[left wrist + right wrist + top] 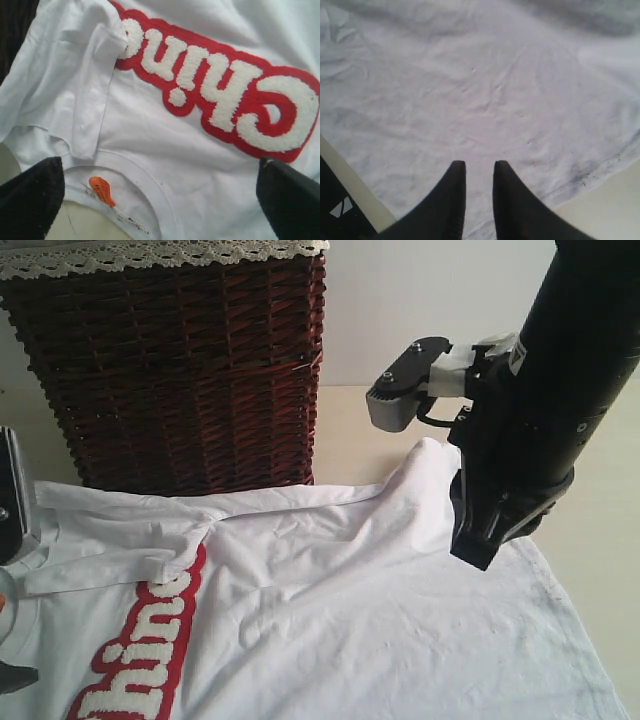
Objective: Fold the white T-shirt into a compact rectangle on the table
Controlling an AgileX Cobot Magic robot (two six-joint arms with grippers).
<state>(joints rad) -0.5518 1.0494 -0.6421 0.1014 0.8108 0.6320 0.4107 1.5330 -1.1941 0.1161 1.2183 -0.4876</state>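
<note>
Fabric of the white T-shirt (400, 620) lies spread letters-up on the tabletop (350, 435), wicker basket (180, 370) at its 11 o'clock. Left claw (160, 167) hangs released above the collar (140, 172). Right claw (478, 167), near the shirt's 2 o'clock edge, has fingers (452, 200) nearly together; gripping or not, I cannot tell.

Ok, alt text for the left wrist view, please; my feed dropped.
White T-shirt spread out, its red band of fuzzy white letters crossing the frame, one sleeve folded inward. Two black fingers stand wide apart, either side of the collar with its orange tag.
</note>
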